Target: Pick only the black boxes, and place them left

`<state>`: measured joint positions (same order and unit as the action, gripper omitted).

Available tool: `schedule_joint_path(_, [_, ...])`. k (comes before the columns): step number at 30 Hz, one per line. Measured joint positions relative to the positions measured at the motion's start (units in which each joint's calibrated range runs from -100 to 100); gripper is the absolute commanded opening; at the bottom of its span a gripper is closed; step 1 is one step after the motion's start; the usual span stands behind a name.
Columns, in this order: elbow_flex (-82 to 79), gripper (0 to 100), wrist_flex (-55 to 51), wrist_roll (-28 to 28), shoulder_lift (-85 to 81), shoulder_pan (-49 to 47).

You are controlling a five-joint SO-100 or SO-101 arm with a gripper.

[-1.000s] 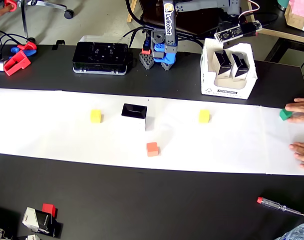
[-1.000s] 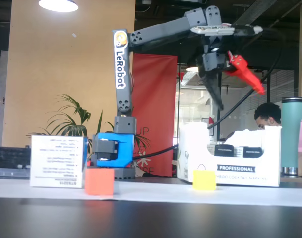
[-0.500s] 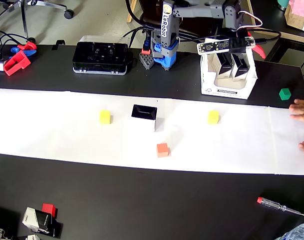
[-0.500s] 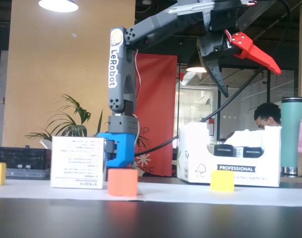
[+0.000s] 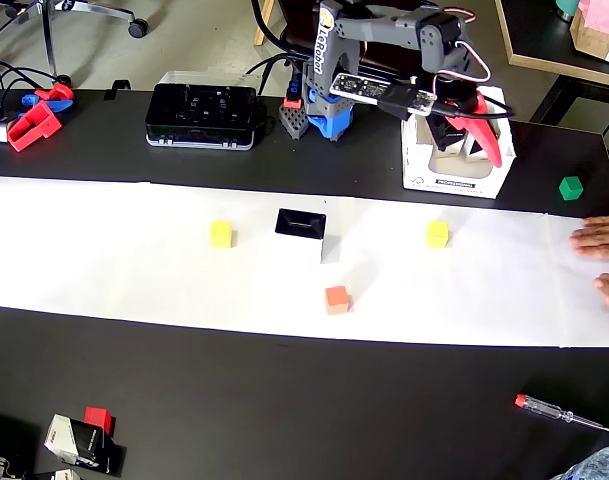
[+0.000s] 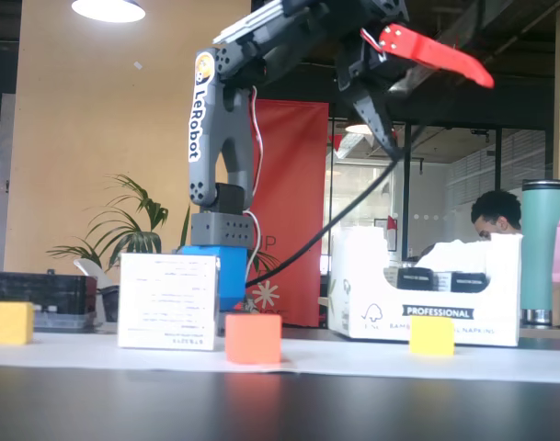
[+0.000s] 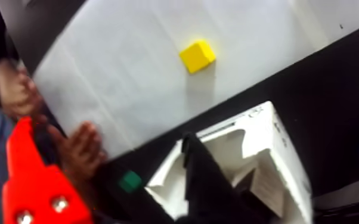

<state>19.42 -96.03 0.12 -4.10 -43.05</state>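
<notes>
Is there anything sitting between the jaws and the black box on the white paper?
Nothing visible. The gripper hangs open above the white napkin carton, and bare paper lies between it and the black box.

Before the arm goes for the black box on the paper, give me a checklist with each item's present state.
1. Gripper empty and open: ok; the jaws stand apart with nothing between them, raised above the white napkin carton.
2. Black box in the open on the white paper: ok.
3. Room around the box: ok; the orange cube and both yellow cubes lie apart from it.
4. Workspace free of people: not ok; a person's hands rest on the paper's right end in the overhead view.
5. Drop spot on the left: ok; that end of the paper is bare.
</notes>
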Motion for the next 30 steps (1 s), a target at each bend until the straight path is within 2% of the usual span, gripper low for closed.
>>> schedule_joint_path(8, [-1.94, 47, 0.00, -4.10, -0.08, 10.98])
schedule_joint_path(19, [-27.45, 47, 0.08, -4.25, -6.32, 29.53])
schedule_joint_path(26, [-28.51, 47, 1.60, -4.25, -6.81, 36.64])
schedule_joint_path(30, [-28.60, 47, 6.25, -4.25, -6.81, 38.76])
